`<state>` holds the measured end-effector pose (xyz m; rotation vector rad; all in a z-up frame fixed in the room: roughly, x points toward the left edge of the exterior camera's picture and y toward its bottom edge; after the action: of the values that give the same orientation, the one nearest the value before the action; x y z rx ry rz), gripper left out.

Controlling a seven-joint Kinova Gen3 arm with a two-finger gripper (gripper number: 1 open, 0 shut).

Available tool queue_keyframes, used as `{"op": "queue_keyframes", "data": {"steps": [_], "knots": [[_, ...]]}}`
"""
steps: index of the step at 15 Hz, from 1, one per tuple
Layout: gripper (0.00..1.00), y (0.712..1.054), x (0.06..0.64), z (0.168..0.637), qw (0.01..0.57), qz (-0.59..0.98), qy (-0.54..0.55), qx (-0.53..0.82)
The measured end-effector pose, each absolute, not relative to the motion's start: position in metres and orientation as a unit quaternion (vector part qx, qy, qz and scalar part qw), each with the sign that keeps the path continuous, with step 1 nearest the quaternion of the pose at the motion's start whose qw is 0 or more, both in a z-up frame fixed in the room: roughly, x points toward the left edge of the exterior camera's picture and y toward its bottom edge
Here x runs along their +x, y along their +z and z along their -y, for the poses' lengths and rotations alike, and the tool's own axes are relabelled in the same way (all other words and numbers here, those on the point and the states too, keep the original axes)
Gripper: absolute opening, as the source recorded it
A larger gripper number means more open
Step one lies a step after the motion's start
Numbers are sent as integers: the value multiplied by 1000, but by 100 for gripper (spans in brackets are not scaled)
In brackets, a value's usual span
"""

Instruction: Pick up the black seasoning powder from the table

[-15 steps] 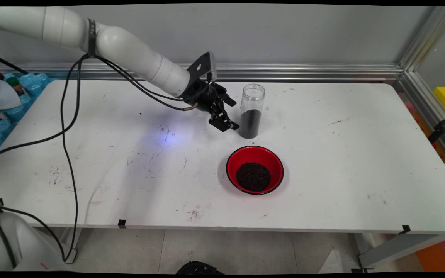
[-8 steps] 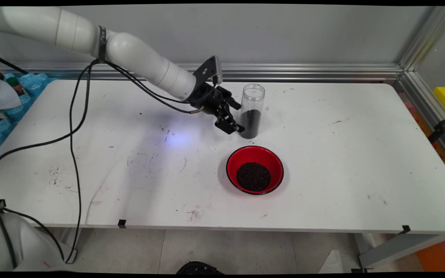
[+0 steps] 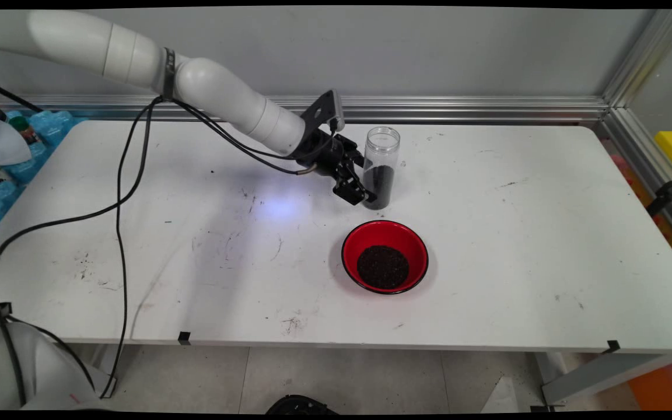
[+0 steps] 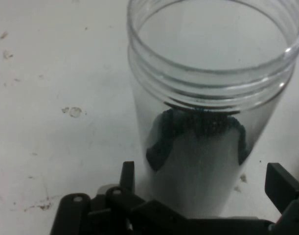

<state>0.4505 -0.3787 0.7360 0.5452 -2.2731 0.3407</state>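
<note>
The white table (image 3: pixel 487 245) carries a red bowl (image 3: pixel 385 256) of dark grains at six o'clock from a clear jar (image 3: pixel 380 168) — upright, lidless, about half full of the same grains. The gripper (image 3: pixel 365 189) sits at the jar's nine o'clock. Only the hand view shows the jar (image 4: pixel 208 107) between spread fingers (image 4: pixel 281 183) — threaded rim visible.

The jar (image 3: pixel 381 166) looks like clear, smooth plastic with moulded screw threads round its open mouth, and the stuff inside it is dark, matt and grainy, as is the heap in the glossy red bowl (image 3: pixel 385 256) with its thin black rim. The pincer (image 3: pixel 365 185) is matt black plastic or metal, I cannot tell which, on a smooth, softly shiny white arm (image 3: pixel 137 58). The worktop (image 3: pixel 517 233) is a matt white board, scuffed and smudged with dark marks.
</note>
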Motion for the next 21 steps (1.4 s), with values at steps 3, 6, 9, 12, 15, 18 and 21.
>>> {"op": "queue_keyframes", "data": {"steps": [3, 6, 9, 12, 15, 18, 21], "knots": [[100, 731, 447, 383, 382, 889, 133, 214], [100, 727, 445, 386, 383, 889, 134, 214], [100, 723, 443, 389, 384, 888, 134, 213], [100, 720, 442, 391, 384, 889, 134, 212], [100, 717, 440, 393, 385, 888, 134, 212], [100, 714, 438, 393, 386, 889, 132, 211], [0, 711, 436, 392, 387, 889, 130, 208]]}}
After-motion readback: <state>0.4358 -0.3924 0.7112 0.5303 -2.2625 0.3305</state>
